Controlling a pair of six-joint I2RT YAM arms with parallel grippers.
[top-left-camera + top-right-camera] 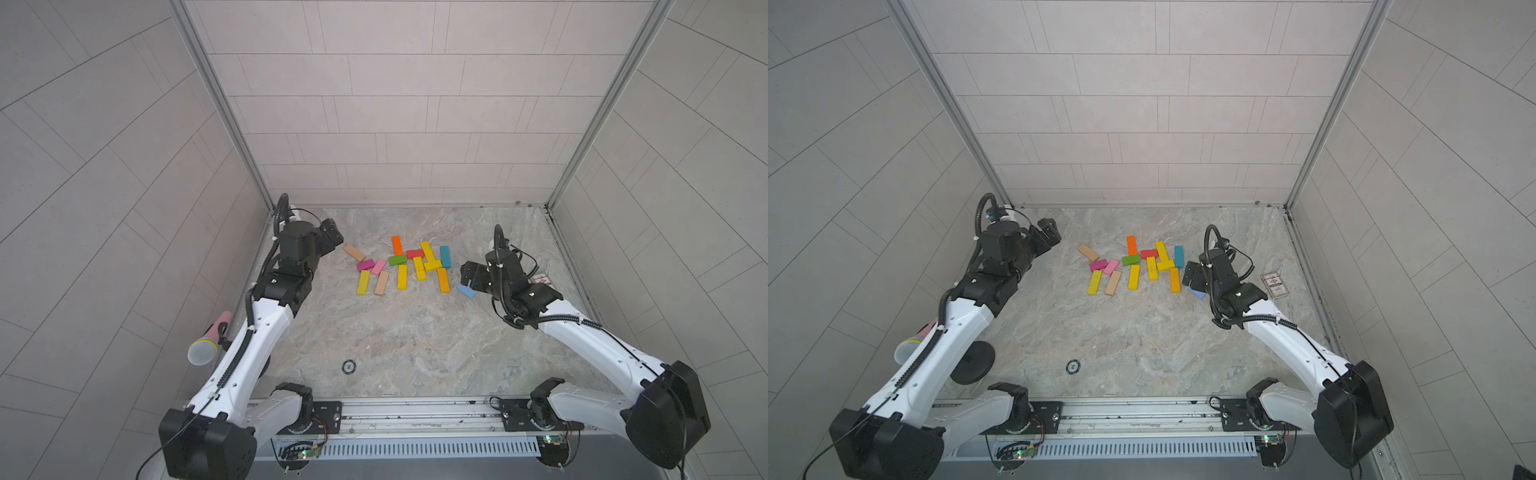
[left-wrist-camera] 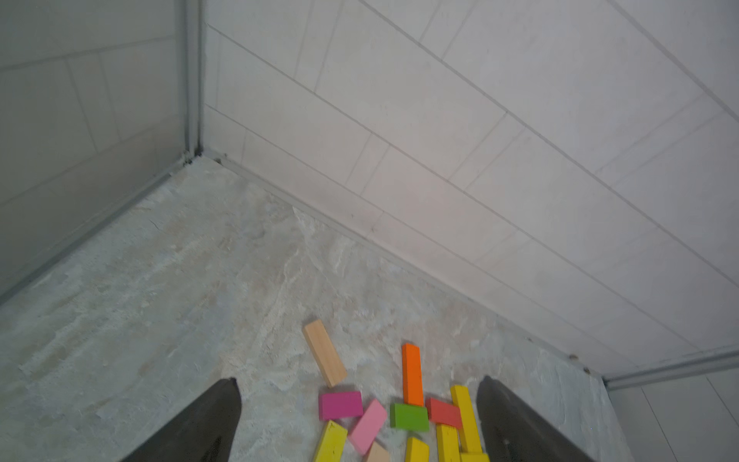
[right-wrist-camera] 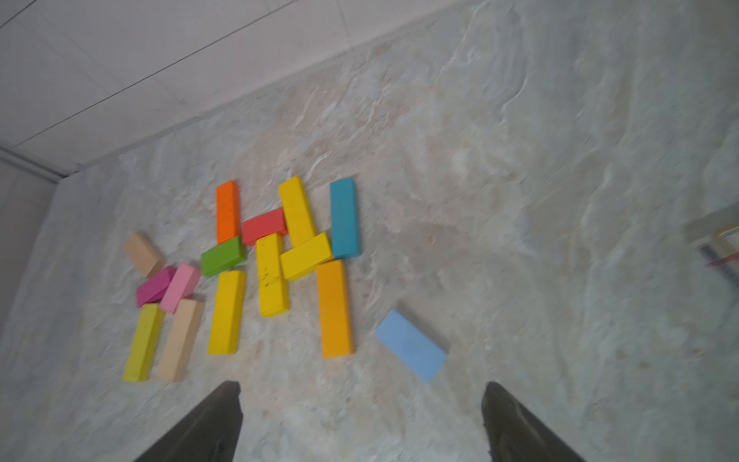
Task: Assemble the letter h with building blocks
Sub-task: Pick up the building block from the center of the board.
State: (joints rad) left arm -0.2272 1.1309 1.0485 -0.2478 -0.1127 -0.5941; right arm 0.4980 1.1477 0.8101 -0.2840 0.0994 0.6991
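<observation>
Blocks lie flat, clustered near the blue block, most long axes pointing at the back wall. The blue block lies diagonal, alone, just ahead of the right gripper, which is spread wide and empty. Left gripper, left of the cluster, gapes empty too.

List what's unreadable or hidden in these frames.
- Printed card: mostly behind the right arm in a top view; its print too small in both top views.
- Light blue block: half hidden by the right jaws in a top view.
- Lime-yellow block: cut off by the left wrist view's edge.
- Microphone: largely behind the left arm in a top view.
</observation>
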